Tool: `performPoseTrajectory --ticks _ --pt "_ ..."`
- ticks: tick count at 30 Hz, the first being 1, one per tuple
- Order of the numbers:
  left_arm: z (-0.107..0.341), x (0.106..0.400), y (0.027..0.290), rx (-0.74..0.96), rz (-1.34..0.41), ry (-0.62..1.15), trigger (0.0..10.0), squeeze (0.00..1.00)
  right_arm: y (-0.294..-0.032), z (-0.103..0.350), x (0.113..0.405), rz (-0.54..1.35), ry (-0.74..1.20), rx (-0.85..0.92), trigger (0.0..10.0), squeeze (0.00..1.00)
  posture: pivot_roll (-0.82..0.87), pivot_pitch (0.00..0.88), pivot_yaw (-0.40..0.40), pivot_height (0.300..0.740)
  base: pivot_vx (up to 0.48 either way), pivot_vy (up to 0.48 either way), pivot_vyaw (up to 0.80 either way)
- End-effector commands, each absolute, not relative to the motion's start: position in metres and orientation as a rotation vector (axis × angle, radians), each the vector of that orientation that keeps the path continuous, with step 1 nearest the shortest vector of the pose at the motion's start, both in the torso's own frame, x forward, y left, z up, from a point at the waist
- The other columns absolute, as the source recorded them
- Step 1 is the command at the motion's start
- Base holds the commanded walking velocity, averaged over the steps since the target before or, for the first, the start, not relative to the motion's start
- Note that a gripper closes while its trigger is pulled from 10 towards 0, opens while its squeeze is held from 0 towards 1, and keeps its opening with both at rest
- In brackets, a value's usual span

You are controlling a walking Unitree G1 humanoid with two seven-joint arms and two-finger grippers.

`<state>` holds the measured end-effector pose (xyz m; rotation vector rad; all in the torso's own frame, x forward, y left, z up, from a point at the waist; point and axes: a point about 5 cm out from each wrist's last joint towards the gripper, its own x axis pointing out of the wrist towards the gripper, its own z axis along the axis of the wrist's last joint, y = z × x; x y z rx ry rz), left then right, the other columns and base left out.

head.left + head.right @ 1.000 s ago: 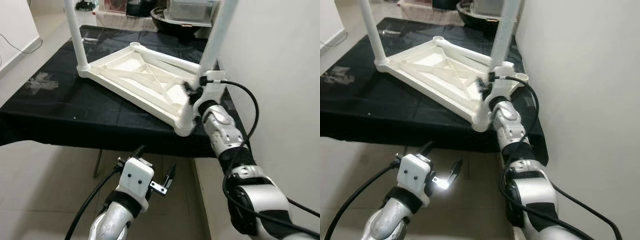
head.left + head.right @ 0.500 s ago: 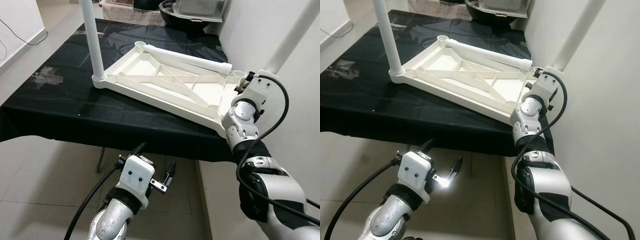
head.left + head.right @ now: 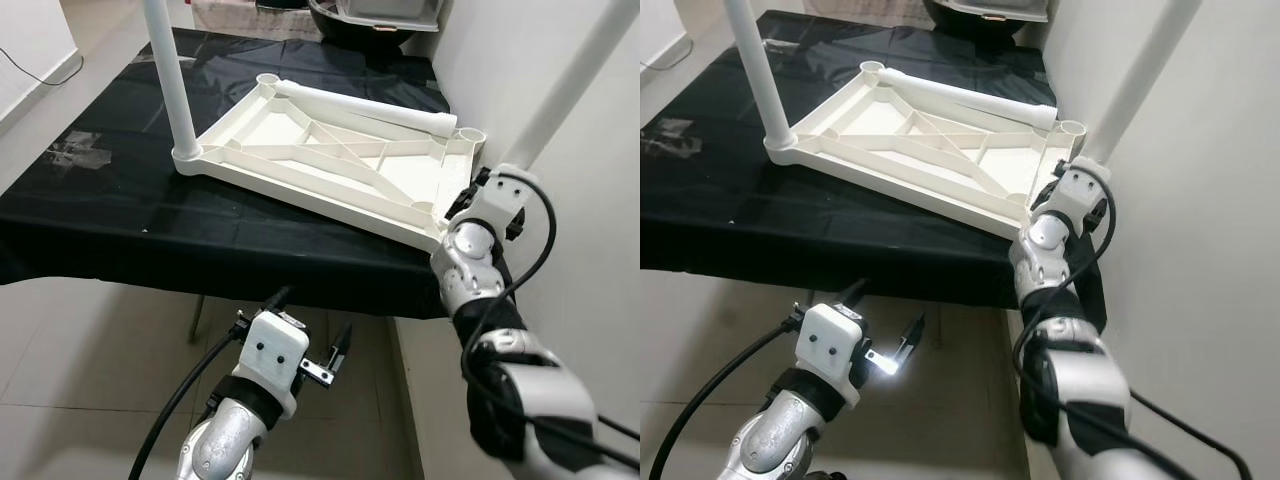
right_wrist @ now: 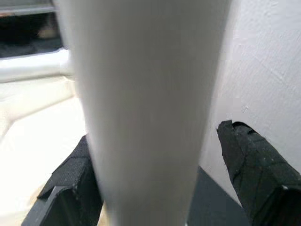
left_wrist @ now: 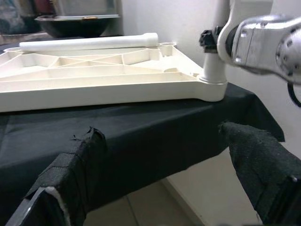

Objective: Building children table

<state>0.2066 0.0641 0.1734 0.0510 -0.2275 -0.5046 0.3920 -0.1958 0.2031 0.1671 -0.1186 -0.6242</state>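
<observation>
While the upturned white tabletop [image 3: 330, 165] lay on the black-draped table [image 3: 90, 215] | right gripper [image 4: 155, 188] straddled near-corner upright leg [image 3: 575, 85], grip uncertain | left gripper [image 3: 325, 365] open, empty, below table edge, farther off.

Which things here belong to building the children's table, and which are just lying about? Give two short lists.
Part of the job:
- white tabletop, lying upside down on the black cloth
- upright leg at its near left corner
- leaning leg by the right gripper
- loose leg lying across the tabletop

Lying about:
- dark bowl
- clear container
- black cloth
</observation>
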Motion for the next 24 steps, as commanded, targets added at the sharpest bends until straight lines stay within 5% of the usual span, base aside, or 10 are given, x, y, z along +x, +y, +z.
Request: performPoseTrajectory --ticks 1,12,24 --pt "0.167 0.206 0.065 0.058 -0.515 -0.207 10.0 0.00 -0.193 0.202 0.381 -0.576 -0.145 0.166 10.0 0.00 0.10 0.152 -0.085 0.740 0.000 0.000 0.00" --pt "0.162 0.207 0.065 0.063 -0.524 -0.195 10.0 0.00 -0.170 0.178 0.348 -0.408 -0.116 0.154 10.0 0.00 0.09 0.132 -0.074 0.740 0.000 0.000 0.00" --pt "0.115 0.217 0.091 0.010 -0.334 0.064 10.0 0.00 -0.131 0.107 0.256 0.107 -0.003 -0.041 10.0 0.00 0.07 0.112 -0.044 0.740 0.000 0.000 0.00"
